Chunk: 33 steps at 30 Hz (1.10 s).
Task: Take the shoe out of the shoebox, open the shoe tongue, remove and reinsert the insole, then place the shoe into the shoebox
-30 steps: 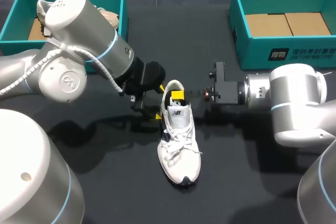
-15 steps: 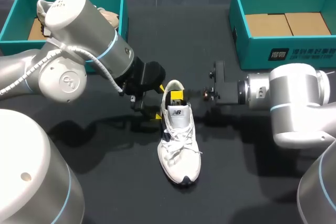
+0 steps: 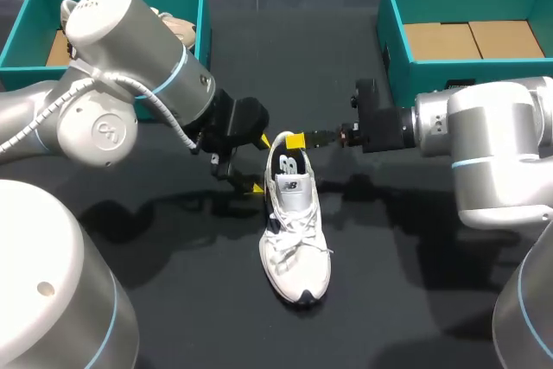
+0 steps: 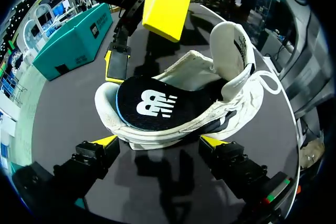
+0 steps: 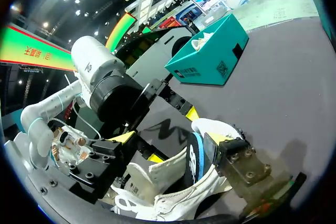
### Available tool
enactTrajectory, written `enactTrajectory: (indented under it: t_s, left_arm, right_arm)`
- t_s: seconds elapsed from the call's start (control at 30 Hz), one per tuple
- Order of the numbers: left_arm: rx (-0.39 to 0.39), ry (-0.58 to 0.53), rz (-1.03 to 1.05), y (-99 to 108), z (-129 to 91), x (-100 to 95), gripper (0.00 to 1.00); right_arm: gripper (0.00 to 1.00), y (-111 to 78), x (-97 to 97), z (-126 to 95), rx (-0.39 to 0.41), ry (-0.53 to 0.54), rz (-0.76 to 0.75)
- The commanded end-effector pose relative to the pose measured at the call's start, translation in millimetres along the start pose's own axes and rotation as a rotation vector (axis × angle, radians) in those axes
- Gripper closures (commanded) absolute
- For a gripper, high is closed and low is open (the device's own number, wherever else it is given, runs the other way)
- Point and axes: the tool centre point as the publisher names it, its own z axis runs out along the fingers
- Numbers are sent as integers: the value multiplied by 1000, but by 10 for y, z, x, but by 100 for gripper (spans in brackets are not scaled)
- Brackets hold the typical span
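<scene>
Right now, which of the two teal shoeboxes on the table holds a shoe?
The left shoebox: a beige shoe shows inside it. The right shoebox holds only brown cardboard.

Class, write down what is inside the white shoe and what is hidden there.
Inside the white shoe a dark insole with a white logo shows through the opening. Its front end runs under the tongue and laces, so the toe space cannot be seen.

We lifted our right claw (image 3: pixel 304 138) out of the shoe (image 3: pixel 295 239) and back over its heel rim (its arm (image 3: pixel 484 140) swung farther across the counter (image 3: pixel 389 300)).
</scene>
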Motion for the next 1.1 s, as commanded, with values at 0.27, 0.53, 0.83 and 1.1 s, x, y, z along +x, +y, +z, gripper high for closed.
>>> enactTrajectory:
  t_s: [0.27, 0.53, 0.83, 1.1]
  left_arm:
    - [-2, 13, 36, 121, -388, 18, 0]
    - [-17, 45, 102, 303, -768, -91, 0]
    - [-51, 13, 132, 546, -1166, -269, 0]
    - [-53, -12, 128, 721, -1494, -422, 0]
  right_arm:
    - [17, 88, 67, -235, 136, -63, 49]
    - [17, 188, 31, -363, 251, -130, 118]
    - [41, 325, 18, -410, 375, -216, 175]
    - [57, 457, 45, -452, 487, -328, 219]
